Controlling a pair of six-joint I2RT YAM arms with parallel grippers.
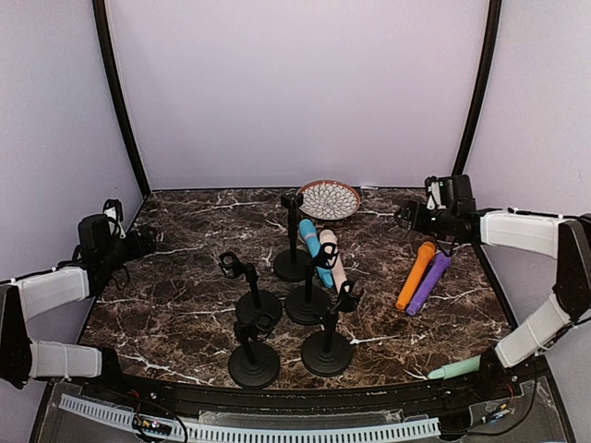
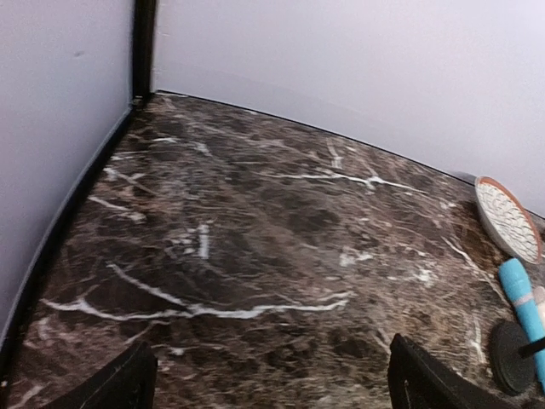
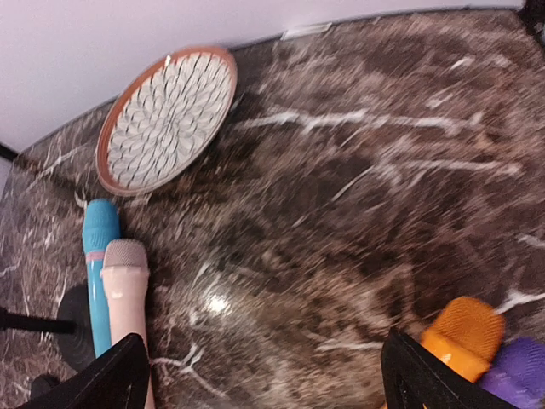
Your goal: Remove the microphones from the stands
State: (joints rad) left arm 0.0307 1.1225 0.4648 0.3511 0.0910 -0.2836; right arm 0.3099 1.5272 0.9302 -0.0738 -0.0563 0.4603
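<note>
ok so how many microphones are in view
5. The blue microphone and pink microphone lie among the black stands at centre; the orange microphone and purple microphone lie side by side at right; the mint-green microphone lies at the near right edge, partly hidden.

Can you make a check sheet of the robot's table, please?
surface: dark brown marble table, no spills seen
job's things: five black microphone stands; blue microphone and pink microphone lying among them; orange microphone and purple microphone lying side by side, right; mint-green microphone, near-right edge
clutter: round patterned plate, back
grippers: left gripper, right gripper: jaws open, empty
cables: thin wires below near edge
surroundings: pale lilac walls
</note>
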